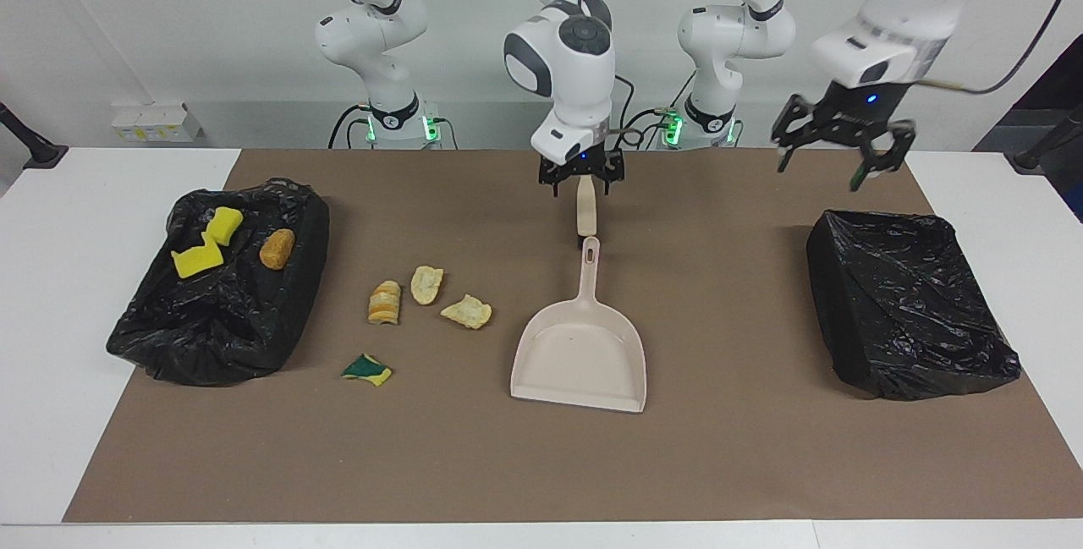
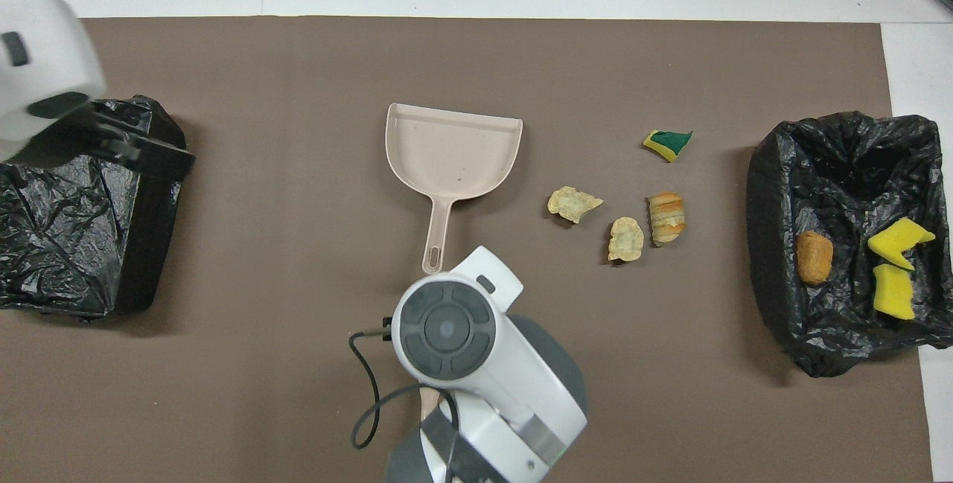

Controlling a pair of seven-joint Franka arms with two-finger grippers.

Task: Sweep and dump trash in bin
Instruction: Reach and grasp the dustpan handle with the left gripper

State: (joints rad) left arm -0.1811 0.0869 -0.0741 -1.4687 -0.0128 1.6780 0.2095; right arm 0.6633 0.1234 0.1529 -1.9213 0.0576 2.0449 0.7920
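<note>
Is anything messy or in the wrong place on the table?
Yes. Four scraps still lie loose on the brown mat beside the dustpan, not in the bin that already holds three pieces.

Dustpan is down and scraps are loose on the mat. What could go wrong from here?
1. The open right pincer hangs over the brush handle, whose end nearly meets the dustpan handle; a grab may knock the pan askew.
2. Four scraps lie beside the pan, not at its mouth; sweeping may scatter them.
3. The open left pincer hovers over a bag-lined bin and may snag the plastic.
</note>
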